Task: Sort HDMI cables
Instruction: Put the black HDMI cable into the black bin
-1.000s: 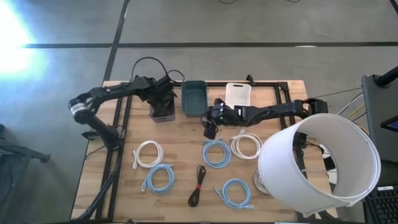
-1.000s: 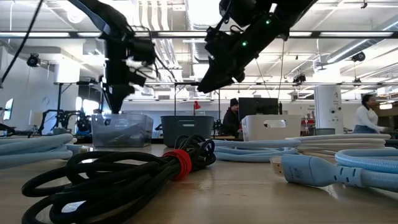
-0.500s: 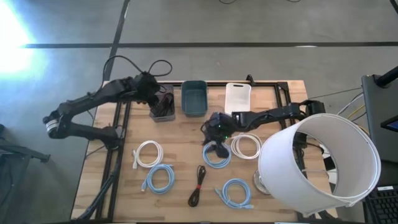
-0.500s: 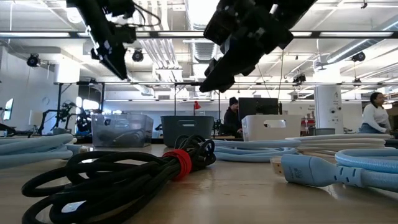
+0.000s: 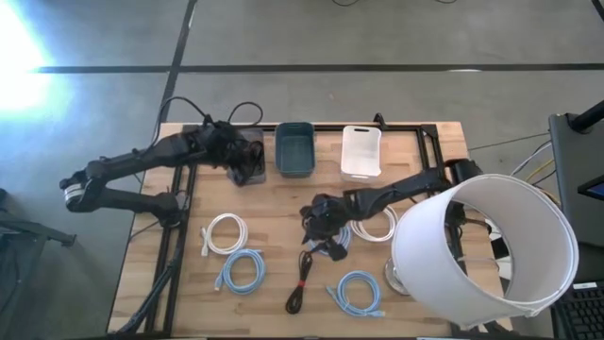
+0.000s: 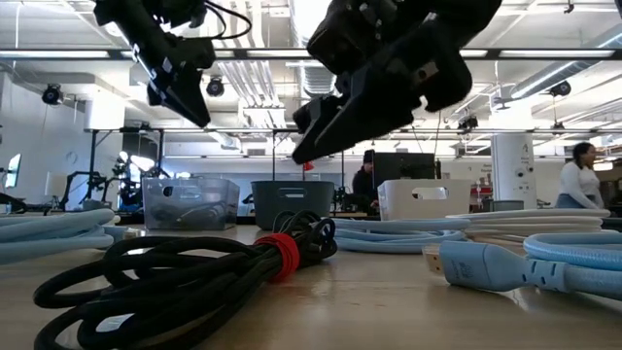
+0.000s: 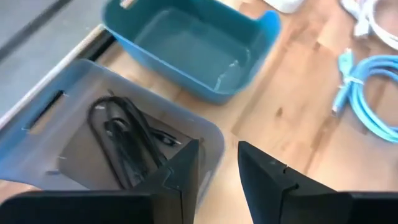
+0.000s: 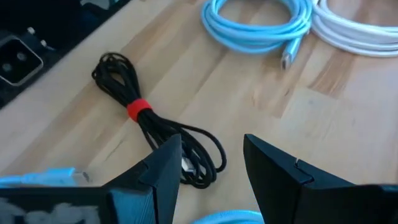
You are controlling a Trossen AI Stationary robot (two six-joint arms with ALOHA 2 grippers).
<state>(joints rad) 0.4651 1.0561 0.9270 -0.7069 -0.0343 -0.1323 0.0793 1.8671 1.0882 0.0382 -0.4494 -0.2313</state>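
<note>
A black HDMI cable (image 8: 146,134) bundled with a red tie lies flat on the table (image 5: 302,276), just beyond the fingertips of my open right gripper (image 8: 211,168). That gripper (image 5: 319,225) hovers over a light blue coil (image 5: 336,238) and touches nothing. Other light blue coils (image 5: 243,269) (image 5: 359,291) and white coils (image 5: 225,231) (image 5: 376,222) lie flat on the wood. My open left gripper (image 7: 217,168) hangs above the grey bin (image 5: 247,159), where another black cable (image 7: 124,137) lies on the bin floor.
A teal bin (image 5: 294,148) and a white bin (image 5: 360,151) stand beside the grey one along the far edge. A big white cylinder (image 5: 481,250) covers the table's near right corner. People (image 6: 580,175) stand in the room behind.
My right gripper has travelled from beside the teal bin toward the near edge, over the light blue coil and down toward the black cable. My left gripper has risen up out of the grey bin and stays above it. The cables have not moved.
</note>
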